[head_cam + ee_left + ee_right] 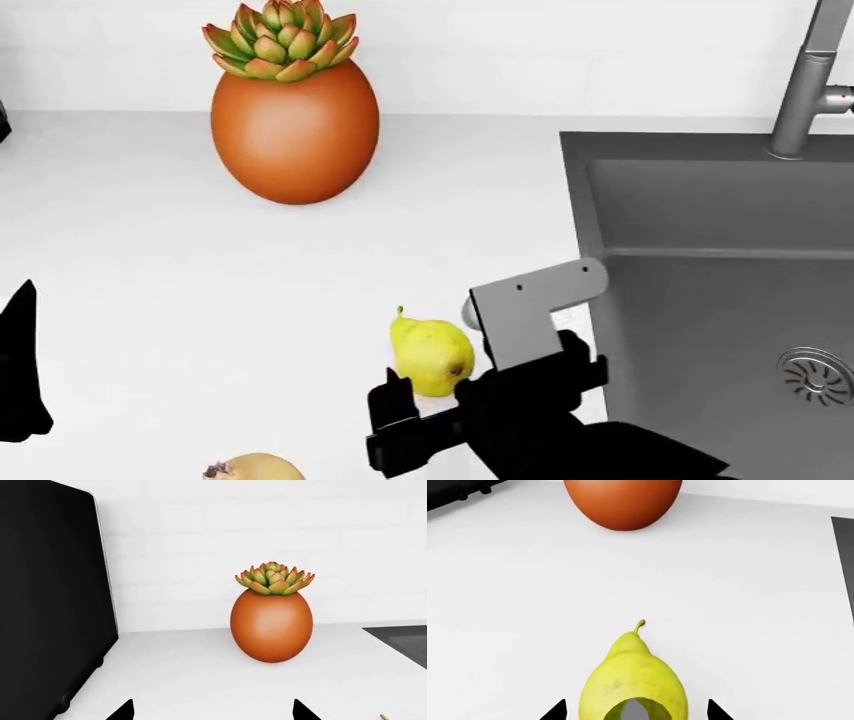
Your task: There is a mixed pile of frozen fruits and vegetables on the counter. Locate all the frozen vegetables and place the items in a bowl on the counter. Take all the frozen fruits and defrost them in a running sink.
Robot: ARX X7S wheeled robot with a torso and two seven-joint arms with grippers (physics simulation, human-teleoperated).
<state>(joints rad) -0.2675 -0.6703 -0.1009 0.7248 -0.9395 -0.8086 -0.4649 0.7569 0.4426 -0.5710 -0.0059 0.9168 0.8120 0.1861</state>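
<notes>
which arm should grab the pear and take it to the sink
Right. The right gripper is already at the pear, fingertips either side of it, and the sink lies on that side. The left gripper faces the plant pot.

Right gripper (424, 395) jaws spread wide (left gripper (212, 711) likewise), both low.

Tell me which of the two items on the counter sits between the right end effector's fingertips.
The yellow pear, stem pointing away between the right end effector fingertips. The tan-brown round onion lies apart, nearer the robot, at the head view's lower edge.
</notes>
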